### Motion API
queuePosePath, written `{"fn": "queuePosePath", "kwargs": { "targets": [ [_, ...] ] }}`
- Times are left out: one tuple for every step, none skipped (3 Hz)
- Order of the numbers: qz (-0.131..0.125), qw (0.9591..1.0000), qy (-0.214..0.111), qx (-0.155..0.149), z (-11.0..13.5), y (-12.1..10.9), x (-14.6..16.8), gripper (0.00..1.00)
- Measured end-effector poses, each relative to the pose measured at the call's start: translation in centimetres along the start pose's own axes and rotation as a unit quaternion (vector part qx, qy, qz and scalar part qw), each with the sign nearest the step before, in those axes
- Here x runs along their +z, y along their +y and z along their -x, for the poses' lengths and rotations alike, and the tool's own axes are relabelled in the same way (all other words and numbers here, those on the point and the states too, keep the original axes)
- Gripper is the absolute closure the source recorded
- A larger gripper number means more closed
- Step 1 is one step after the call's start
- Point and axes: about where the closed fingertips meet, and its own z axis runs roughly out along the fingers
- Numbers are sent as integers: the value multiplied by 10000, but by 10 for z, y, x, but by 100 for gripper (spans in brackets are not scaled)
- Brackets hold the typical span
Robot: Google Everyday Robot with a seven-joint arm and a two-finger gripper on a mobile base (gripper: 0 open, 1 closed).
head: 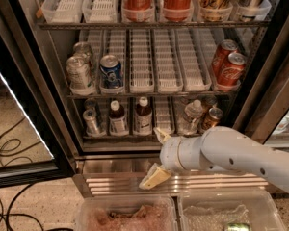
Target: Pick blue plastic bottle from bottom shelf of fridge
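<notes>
**Entry: Gripper Waiting Below the Lowest Rack, Bottle Not Yet Taken**

Fridge (48, 81): glass-door cooler with the door swung aside, leaving the racks free to reach.

Bottom shelf (163, 113): fitted with white lane trays that kept the stock upright in single file, facing front.

Blue plastic bottle (143, 117): dark drink, white cap, pale label. It stood upright at the front of its lane near mid-shelf, untouched. A twin bottle (117, 119) stood in the next lane to the left. The right-hand one was judged the target because it was nearer the fingers, though the pair could not be told apart with certainty. A clear water bottle (191, 117) and a small can (212, 118) stood further right.

Gripper (150, 158): outside the cabinet, in front of the steel base grille (111, 174), below and just right of the bottle.

Fingers (161, 134): spread wide apart, one raised to the shelf edge and the other low over the grille. Nothing was held between them and no stock was visibly touched. The spread was judged as readiness to straddle the bottle's body.
</notes>
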Motion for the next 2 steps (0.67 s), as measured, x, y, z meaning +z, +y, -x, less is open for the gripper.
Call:
{"fn": "queuePosePath", "kwargs": {
  "targets": [
    [-281,9990,-276,194,-13,12,27,0],
    [-872,9926,-720,433,-17,5,41,0]
  ]
}}
